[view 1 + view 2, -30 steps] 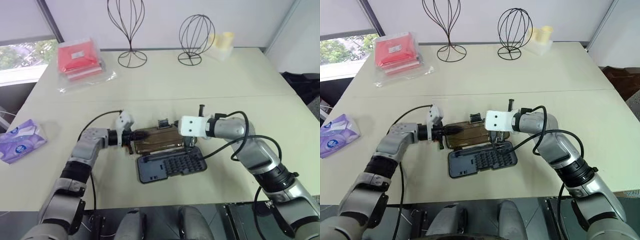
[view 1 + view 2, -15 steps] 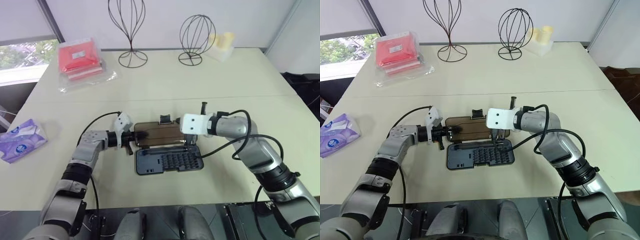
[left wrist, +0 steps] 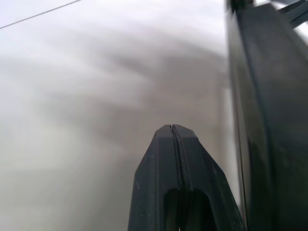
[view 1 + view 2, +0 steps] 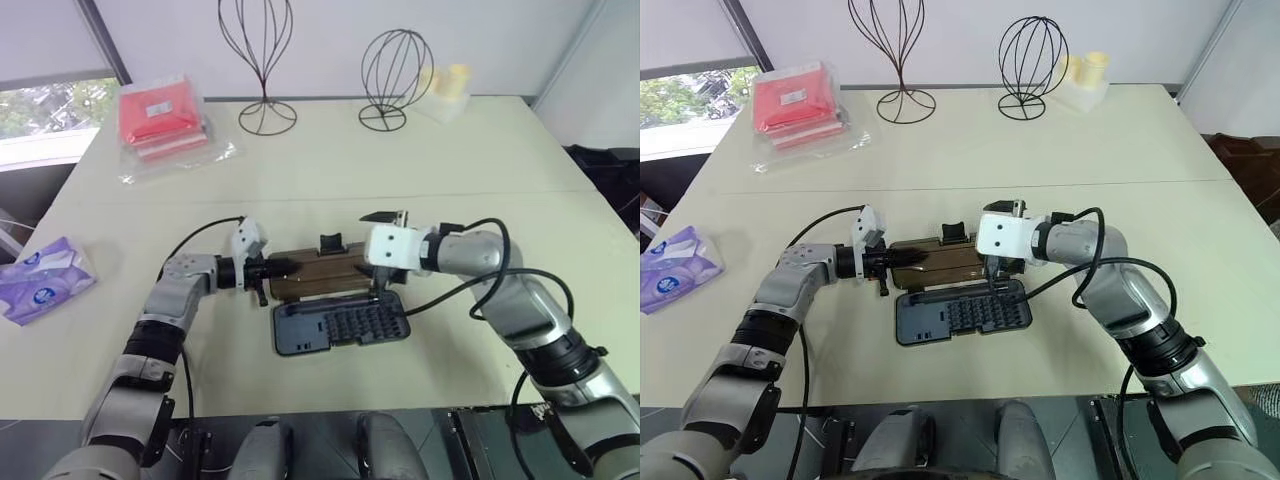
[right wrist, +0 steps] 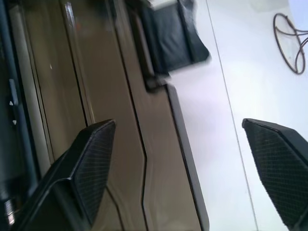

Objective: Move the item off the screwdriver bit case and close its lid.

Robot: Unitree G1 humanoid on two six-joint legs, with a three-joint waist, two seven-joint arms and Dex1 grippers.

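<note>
Now half raised: smoky-brown see-through plastic lid (image 4: 940,260) of flat dark blue-grey bit case (image 4: 960,317), mid desk (image 4: 1040,160). Left gripper (image 4: 922,257) pinched together at lid; right gripper (image 5: 192,168) spread wide apart.

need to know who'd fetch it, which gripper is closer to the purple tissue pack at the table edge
Left. The left gripper sits at the lid's left end, on the tissue pack's side of the case. The right gripper is at the lid's far end, further away.

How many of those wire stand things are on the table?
2. The taller black wire stand with a narrow oval top is at the table's far edge, beside the red packet in clear wrap. The shorter black wire stand with a round ball-shaped top stands to its right, near the pale yellow object.
</note>
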